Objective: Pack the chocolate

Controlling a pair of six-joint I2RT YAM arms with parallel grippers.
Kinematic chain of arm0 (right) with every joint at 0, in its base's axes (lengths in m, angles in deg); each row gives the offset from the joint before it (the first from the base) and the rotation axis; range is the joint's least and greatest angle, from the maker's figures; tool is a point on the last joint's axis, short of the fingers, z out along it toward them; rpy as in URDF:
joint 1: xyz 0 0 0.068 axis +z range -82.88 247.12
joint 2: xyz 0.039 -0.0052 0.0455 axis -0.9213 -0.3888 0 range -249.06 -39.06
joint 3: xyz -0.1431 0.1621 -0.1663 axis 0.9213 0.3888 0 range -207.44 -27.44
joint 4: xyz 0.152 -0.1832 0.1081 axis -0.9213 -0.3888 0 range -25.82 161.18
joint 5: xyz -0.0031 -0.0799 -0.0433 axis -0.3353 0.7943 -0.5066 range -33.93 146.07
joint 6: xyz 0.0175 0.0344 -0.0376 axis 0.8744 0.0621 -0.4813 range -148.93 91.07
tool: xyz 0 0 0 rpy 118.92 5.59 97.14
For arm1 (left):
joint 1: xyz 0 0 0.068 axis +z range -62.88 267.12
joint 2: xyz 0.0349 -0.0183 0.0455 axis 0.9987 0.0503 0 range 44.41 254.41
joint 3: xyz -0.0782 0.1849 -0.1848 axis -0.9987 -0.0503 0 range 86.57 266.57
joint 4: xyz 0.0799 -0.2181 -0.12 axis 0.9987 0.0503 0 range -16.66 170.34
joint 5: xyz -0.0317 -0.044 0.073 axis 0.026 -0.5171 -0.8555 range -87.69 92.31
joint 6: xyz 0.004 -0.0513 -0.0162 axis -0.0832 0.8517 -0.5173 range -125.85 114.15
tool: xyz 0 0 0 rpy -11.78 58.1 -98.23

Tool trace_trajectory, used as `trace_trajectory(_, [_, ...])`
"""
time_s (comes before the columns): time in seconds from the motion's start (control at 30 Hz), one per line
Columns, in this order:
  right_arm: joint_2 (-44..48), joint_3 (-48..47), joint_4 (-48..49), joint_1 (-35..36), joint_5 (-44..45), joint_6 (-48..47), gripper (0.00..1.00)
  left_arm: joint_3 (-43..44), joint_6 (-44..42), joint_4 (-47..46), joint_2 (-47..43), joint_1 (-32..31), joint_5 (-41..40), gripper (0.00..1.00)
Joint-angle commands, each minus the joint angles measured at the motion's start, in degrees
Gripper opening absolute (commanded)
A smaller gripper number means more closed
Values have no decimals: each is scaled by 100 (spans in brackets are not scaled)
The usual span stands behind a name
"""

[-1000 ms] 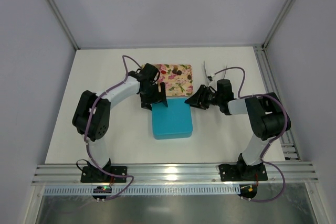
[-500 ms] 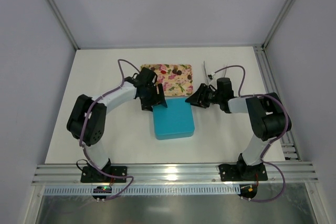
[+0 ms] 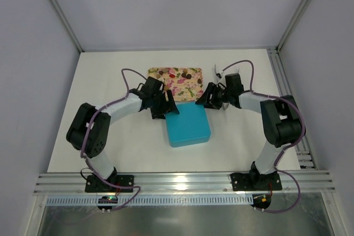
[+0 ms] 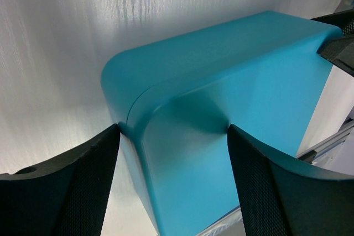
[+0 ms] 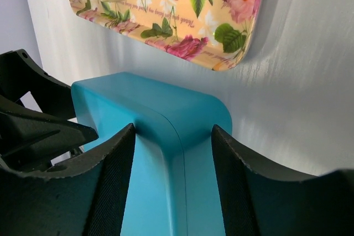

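The chocolate is seen on the floral tray at upper centre. Just below it, the teal box is straddled at its upper corners by the left gripper and the right gripper. Both pairs of jaws are parted, but whether either is clamped on the box cannot be told.

Noted: my left gripper held its jaws apart. My right gripper, jaws likewise apart, pointed toward the left fingers, near but not touching.
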Motion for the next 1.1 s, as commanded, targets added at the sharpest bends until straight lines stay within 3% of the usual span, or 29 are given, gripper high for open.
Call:
trace_trajectory(0.0, [-255, -86, -1037, 77, 519, -478, 57, -504, -214, 571, 289, -84, -659, 75])
trace_trajectory(0.2, [-334, -174, -1151, 68, 484, -487, 57, -759, -153, 298, 297, 5, -519, 75])
trace_trajectory(0.43, [-316, -156, -1221, 77, 545, -496, 58, -1067, -38, -1, 420, 92, -299, 62])
trace_trajectory(0.6, [-176, -68, -1142, 68, 510, -469, 57, -1102, -73, -45, 289, 136, -299, 59])
trace_trajectory(0.83, [342, -446, -1353, 24, 606, -513, 58, -445, -556, 674, -115, 163, -641, 73])
trace_trajectory(1.07, [1307, -859, -1704, -82, 993, -610, 59, 469, -1066, 1484, -493, 198, -1072, 76])
